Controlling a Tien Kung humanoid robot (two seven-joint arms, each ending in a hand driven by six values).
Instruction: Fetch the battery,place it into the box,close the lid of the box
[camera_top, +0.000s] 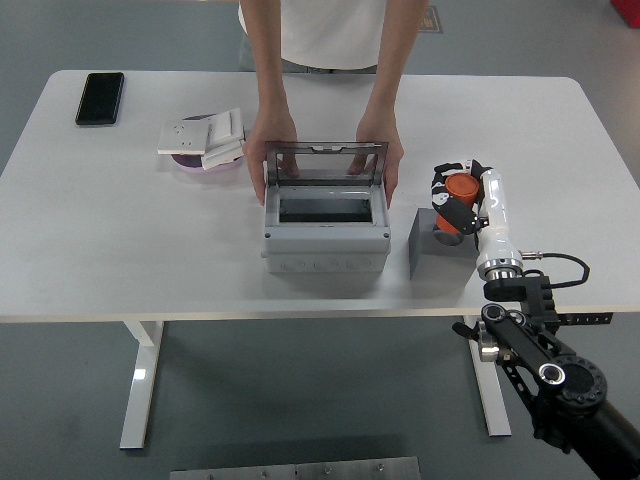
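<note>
The grey box (325, 232) stands mid-table with its clear lid (324, 162) raised upright. A person at the far side steadies it, one hand (262, 160) on its left side and the other hand (385, 160) on its right. My right hand (452, 203) is right of the box, above a dark grey block (428, 245), with its fingers curled round an orange cylindrical battery (461, 189). The white forearm runs down to the table's near edge. My left arm does not show.
A black phone (100, 97) lies at the far left corner. White switch plates (203, 136) are stacked on a purple disc (187, 161) left of the box. A black cable (565, 272) loops off my right wrist.
</note>
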